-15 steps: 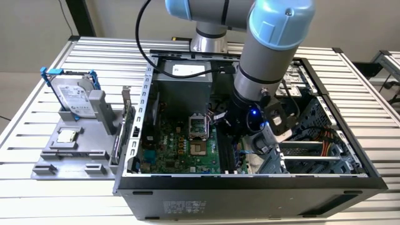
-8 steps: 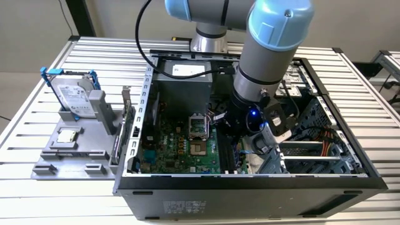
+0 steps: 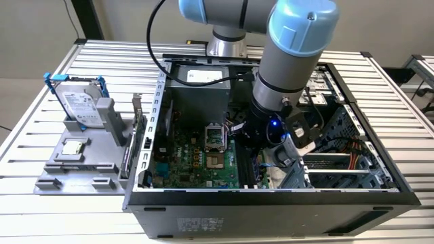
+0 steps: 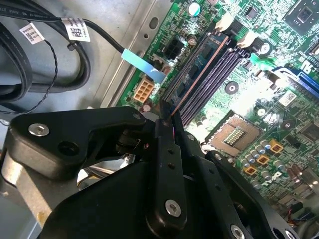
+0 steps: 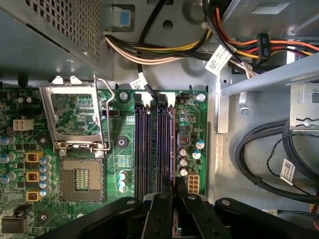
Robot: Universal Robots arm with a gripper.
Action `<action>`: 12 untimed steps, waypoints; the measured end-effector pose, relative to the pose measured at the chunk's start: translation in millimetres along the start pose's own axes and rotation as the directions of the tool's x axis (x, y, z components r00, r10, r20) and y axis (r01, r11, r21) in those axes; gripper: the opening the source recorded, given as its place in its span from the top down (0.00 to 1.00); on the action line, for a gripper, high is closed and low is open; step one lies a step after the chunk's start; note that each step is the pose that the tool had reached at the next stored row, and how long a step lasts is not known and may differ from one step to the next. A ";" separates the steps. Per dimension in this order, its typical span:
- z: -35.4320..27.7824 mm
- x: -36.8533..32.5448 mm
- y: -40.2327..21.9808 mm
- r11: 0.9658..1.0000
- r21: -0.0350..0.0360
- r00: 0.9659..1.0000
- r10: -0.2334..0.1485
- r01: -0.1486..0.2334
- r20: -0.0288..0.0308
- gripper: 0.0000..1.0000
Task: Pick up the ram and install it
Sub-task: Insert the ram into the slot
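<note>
Inside the open computer case (image 3: 271, 203), my gripper (image 3: 259, 152) hangs low over the motherboard's memory slots (image 5: 144, 144). The ram (image 4: 199, 64) is a long thin stick standing on edge along the slot nearest the metal case wall. It runs past my fingertips (image 4: 162, 124) toward the white slot latches (image 4: 224, 22). The first wrist view looks down on the ram's (image 5: 172, 149) thin top edge, with my gripper (image 5: 169, 199) shut on its middle. I cannot tell whether it is fully seated in the slot.
A grey tray (image 3: 68, 173) at the exterior view's left holds a silver hard drive in a blue frame (image 3: 78, 104) and a small square processor chip (image 3: 72, 147). The processor socket (image 5: 79, 184) stands open beside the slots. Cable bundles (image 5: 264, 159) and the power supply (image 3: 196, 76) crowd the case.
</note>
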State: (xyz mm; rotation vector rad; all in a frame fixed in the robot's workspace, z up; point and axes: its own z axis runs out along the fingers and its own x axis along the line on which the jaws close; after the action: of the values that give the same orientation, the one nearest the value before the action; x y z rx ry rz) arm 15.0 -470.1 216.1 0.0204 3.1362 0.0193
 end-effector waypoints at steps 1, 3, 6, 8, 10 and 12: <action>0.2 0.1 0.0 1.000 0.000 1.000 0.000 0.000 0.000 1.00; 0.5 0.3 0.0 1.000 0.000 1.000 0.000 0.000 0.000 1.00; 1.4 0.3 0.1 1.000 0.000 1.000 0.000 0.000 0.000 1.00; 2.9 0.3 0.3 1.000 0.000 1.000 0.000 0.000 0.000 1.00; 4.2 0.3 0.6 1.000 0.000 1.000 0.000 0.000 0.000 1.00; 4.3 0.4 1.2 1.000 0.000 1.000 0.000 0.000 0.000 1.00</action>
State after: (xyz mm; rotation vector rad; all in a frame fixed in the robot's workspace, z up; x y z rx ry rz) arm 14.6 -468.8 211.8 0.0206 3.1362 0.0190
